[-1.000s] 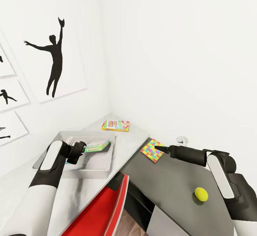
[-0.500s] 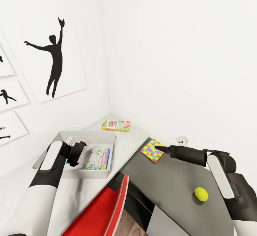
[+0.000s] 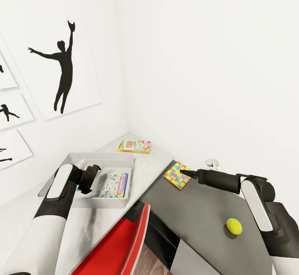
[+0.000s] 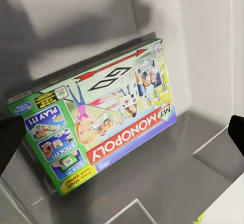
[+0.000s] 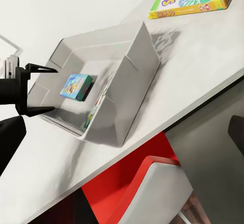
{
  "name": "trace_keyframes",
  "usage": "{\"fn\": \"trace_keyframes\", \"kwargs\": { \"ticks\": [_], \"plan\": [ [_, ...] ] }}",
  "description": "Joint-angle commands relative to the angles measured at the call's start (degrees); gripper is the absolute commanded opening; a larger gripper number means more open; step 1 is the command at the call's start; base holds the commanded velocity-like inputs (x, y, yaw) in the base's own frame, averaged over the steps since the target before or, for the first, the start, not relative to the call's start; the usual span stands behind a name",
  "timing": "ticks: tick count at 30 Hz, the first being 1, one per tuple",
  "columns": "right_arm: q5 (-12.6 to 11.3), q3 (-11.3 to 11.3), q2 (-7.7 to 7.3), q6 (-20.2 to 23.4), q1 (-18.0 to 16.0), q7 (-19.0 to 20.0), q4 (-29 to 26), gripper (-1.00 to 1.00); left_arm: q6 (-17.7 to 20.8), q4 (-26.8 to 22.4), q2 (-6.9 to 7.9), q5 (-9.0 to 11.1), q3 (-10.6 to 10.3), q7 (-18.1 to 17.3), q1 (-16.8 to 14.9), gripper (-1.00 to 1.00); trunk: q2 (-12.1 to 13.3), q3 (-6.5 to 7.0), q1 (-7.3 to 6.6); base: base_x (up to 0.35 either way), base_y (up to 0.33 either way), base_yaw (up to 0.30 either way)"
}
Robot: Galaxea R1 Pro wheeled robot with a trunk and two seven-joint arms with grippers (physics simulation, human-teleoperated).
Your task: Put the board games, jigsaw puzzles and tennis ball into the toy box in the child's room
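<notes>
Left wrist view shows the green-and-red Monopoly board game box [image 4: 99, 127] flat on the floor of the light grey plastic toy box [image 3: 124, 171]. Right wrist view adds a small blue box [image 5: 76, 86] inside. Left gripper [image 3: 92, 178] spread wide, empty, above the bin. Right gripper [image 3: 183, 171]: open and empty in the air, pointing toward the toy box. Skip-Bo box [image 3: 134, 146] and yellow-green tennis ball [image 3: 234, 226] lie on the table [image 3: 153, 160].

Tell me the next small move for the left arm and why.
Probably lift the left gripper up out of the toy box. Its jaws stand open and empty, and the Monopoly game already lies inside the box, apart from the fingers. The Skip-Bo game lies on the light-grey desk top beyond the box, so it looks like the nearest toy to fetch.
</notes>
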Motion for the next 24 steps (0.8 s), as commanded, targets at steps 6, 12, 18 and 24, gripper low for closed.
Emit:
{"fn": "trace_keyframes", "kwargs": {
  "ticks": [6, 12, 18, 24],
  "plan": [
    [0.4, -0.1, 0.01, 0.2, -0.1, 0.5, 0.0, 1.00, 0.5, -0.3, 0.00, 0.2, 0.1, 0.3, -0.1, 1.00, -0.1, -0.13, 0.04, 0.000, 0.000, 0.000],
    [0.4, -0.1, 0.01, 0.2, -0.1, 0.5, 0.0, 1.00, 0.5, -0.7, 0.08, 0.3, 0.1, 0.6, -0.1, 1.00, -0.1, -0.13, 0.04, 0.000, 0.000, 0.000],
    [0.4, -0.1, 0.01, 0.2, -0.1, 0.5, 0.0, 1.00, 0.5, -1.1, 0.12, 0.3, 0.1, 1.0, -0.1, 1.00, -0.1, -0.13, 0.04, 0.000, 0.000, 0.000],
    [0.3, -0.2, 0.01, 0.2, -0.1, 0.5, 0.0, 1.00, 0.8, -2.9, 0.19, 0.5, 0.1, 1.2, 0.1, 1.00, -0.1, -0.13, 0.04, 0.000, 0.000, 0.000]
  ]
}}
